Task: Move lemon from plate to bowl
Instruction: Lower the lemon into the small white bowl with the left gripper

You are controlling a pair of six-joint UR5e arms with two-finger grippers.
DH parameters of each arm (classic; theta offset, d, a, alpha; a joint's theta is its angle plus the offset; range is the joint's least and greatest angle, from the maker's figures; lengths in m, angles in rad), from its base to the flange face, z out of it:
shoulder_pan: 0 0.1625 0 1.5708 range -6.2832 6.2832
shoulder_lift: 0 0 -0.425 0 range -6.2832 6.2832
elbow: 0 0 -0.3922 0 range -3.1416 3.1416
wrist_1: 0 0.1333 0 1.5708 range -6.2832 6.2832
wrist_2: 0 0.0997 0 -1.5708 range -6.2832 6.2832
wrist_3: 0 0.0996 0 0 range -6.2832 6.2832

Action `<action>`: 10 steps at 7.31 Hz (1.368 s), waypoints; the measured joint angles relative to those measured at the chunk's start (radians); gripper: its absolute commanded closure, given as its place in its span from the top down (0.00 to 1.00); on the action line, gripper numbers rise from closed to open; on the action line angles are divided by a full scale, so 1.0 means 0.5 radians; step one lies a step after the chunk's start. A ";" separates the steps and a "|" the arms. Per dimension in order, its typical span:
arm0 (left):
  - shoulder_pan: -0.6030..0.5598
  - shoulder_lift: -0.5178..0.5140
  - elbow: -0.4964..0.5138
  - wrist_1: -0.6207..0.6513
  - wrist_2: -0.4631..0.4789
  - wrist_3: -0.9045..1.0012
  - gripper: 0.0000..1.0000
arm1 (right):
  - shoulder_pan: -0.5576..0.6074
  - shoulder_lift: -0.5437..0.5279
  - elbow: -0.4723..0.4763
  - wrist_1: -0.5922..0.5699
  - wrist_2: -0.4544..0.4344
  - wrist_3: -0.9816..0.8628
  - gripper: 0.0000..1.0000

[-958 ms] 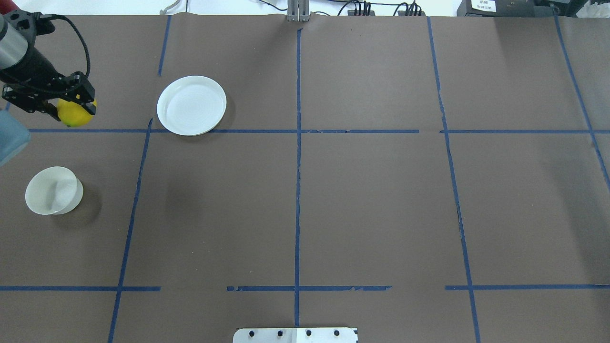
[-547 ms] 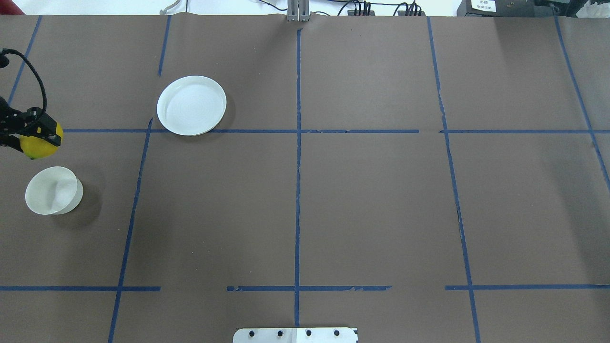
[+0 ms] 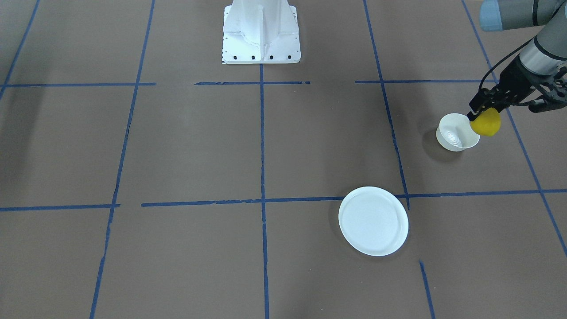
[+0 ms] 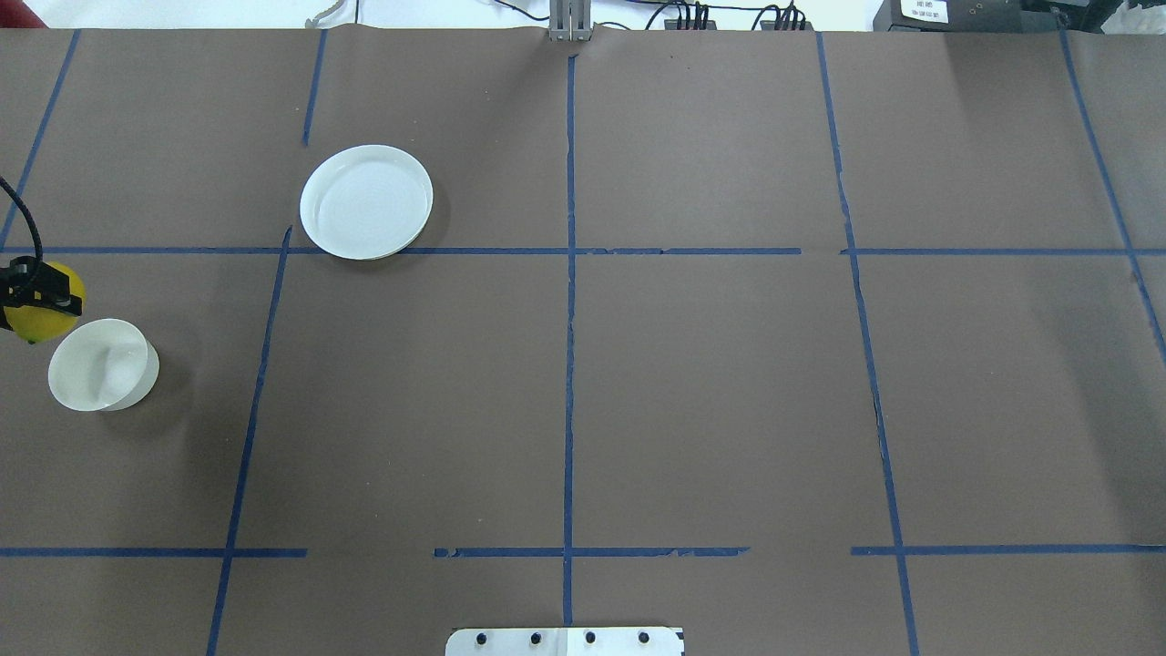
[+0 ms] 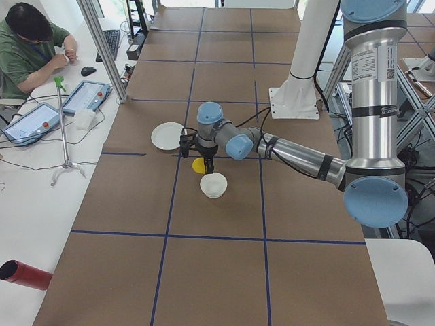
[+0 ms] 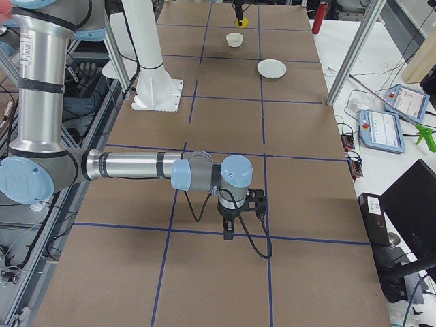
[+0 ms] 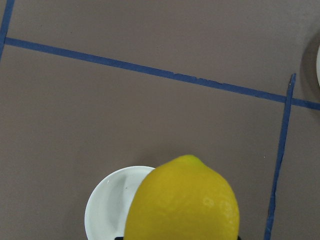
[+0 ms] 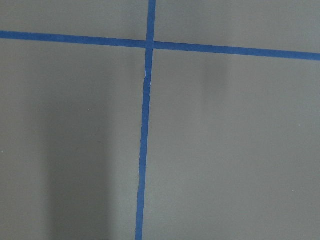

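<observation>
My left gripper [image 3: 483, 114] is shut on the lemon [image 3: 486, 124], a bright yellow oval, and holds it in the air just beside the far-left rim of the bowl [image 3: 456, 133]. In the overhead view the lemon [image 4: 41, 310] hangs at the left edge under the gripper [image 4: 35, 290], up and left of the bowl [image 4: 100, 364]. The left wrist view shows the lemon [image 7: 182, 200] half covering the bowl [image 7: 110, 205] below. The plate [image 4: 366, 201] lies bare further out on the table. My right gripper [image 6: 229, 230] hangs low over the table far away; it is open.
The robot's white base [image 3: 261, 35] stands at the table's near edge. Blue tape lines [image 4: 568, 364] cross the brown table cover. An operator [image 5: 30, 47] sits off the table's far side with tablets [image 5: 85, 95]. A metal frame post [image 5: 102, 47] stands there.
My left gripper has carried the lemon back toward the robot and further left, from level with the plate to right beside the bowl's rim. Plate and bowl have not moved.
</observation>
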 measured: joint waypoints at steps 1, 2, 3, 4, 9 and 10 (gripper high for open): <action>0.059 0.020 0.086 -0.166 0.018 -0.088 0.12 | 0.000 0.000 0.000 0.000 0.000 0.000 1.00; 0.116 0.028 0.154 -0.281 0.043 -0.156 0.13 | 0.000 0.000 0.000 0.000 0.000 0.000 1.00; 0.165 0.030 0.195 -0.339 0.075 -0.199 0.13 | 0.000 0.000 0.000 0.000 0.000 0.000 1.00; 0.197 0.031 0.217 -0.360 0.093 -0.217 0.14 | 0.000 0.000 0.000 0.000 0.000 0.000 1.00; 0.264 0.029 0.298 -0.371 0.103 -0.227 0.87 | 0.000 0.000 0.000 0.000 0.000 0.000 1.00; 0.266 0.029 0.302 -0.371 0.104 -0.225 0.95 | 0.000 0.000 0.000 0.000 0.000 0.000 1.00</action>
